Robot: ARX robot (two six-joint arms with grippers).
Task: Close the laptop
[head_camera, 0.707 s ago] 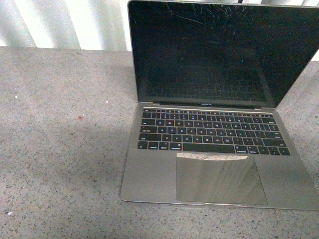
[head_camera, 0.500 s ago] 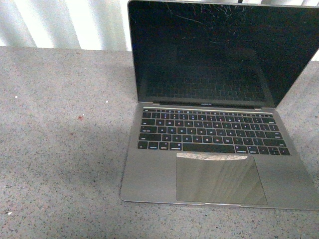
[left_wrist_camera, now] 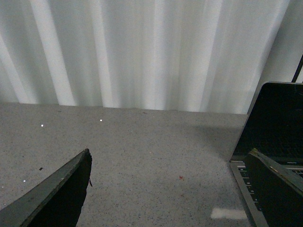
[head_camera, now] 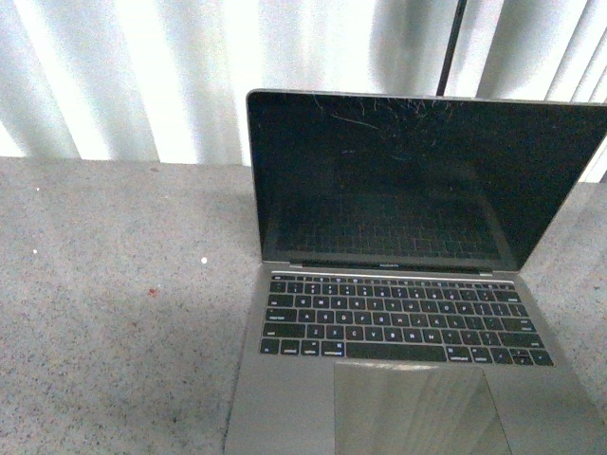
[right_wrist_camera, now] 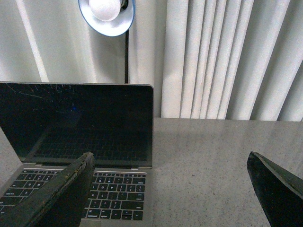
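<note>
The silver-grey laptop (head_camera: 398,322) stands open on the speckled grey table (head_camera: 114,313), its scratched black screen upright and facing me, black keys and trackpad below. Neither gripper shows in the front view. In the left wrist view my left gripper (left_wrist_camera: 170,158) is open and empty over bare table, with the laptop (left_wrist_camera: 272,127) beside one finger. In the right wrist view my right gripper (right_wrist_camera: 170,161) is open and empty, one finger (right_wrist_camera: 57,194) in front of the laptop (right_wrist_camera: 94,132) keyboard, the other over bare table.
White pleated curtains (head_camera: 142,76) hang behind the table's far edge. A thin black pole (head_camera: 455,43) rises behind the laptop. A blue-rimmed lamp (right_wrist_camera: 107,14) hangs above the screen in the right wrist view. A small red speck (head_camera: 149,293) marks the table.
In the front view the laptop now sits lower and more curtain shows above it; the view has tilted upward. The lid stays open at the same angle.
</note>
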